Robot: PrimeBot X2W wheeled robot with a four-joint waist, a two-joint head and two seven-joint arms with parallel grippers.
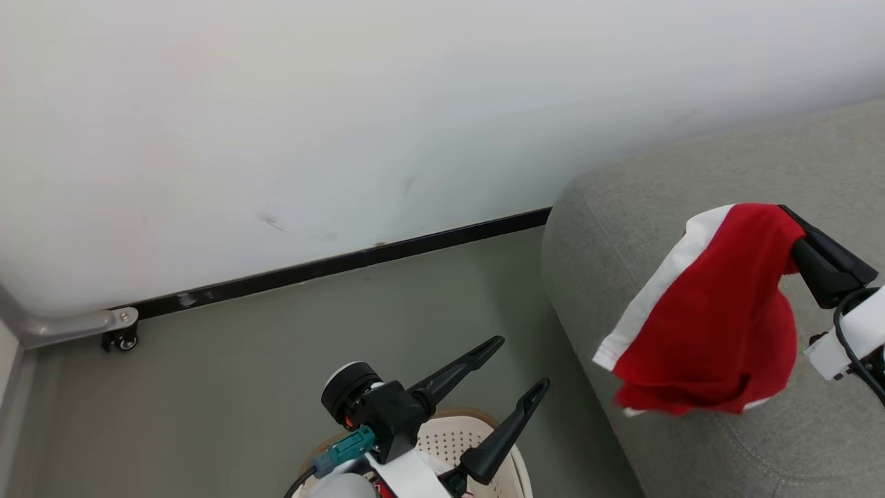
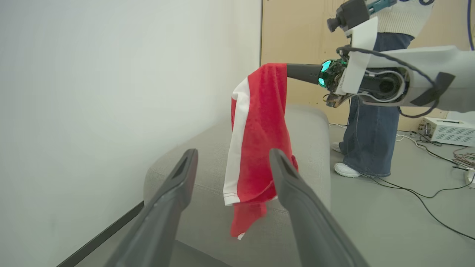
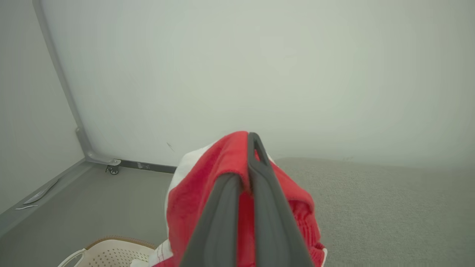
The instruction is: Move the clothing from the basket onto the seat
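Note:
A red garment with a white stripe, the clothing (image 1: pixel 712 318), hangs in the air over the light-grey seat (image 1: pixel 691 173), pinched at its top by my right gripper (image 1: pixel 785 211), which is shut on it. From the left wrist the clothing (image 2: pixel 259 133) dangles above the seat's (image 2: pixel 311 133) end, clear of the cushion. In the right wrist view the clothing (image 3: pixel 219 167) drapes over both sides of my shut right gripper (image 3: pixel 250 139). My left gripper (image 1: pixel 522 363) stands open and empty above the basket (image 1: pixel 449 436), whose cream perforated wall shows at the bottom edge. The basket (image 3: pixel 111 252) shows again below.
A white wall (image 1: pixel 276 104) with a black skirting strip (image 1: pixel 346 259) runs behind the grey floor (image 1: pixel 276 325). A metal bar with a small caster (image 1: pixel 121 339) stands at the left. A person in jeans (image 2: pixel 367 129) stands beyond the seat, near cables (image 2: pixel 426 193) and a white box (image 2: pixel 449 129).

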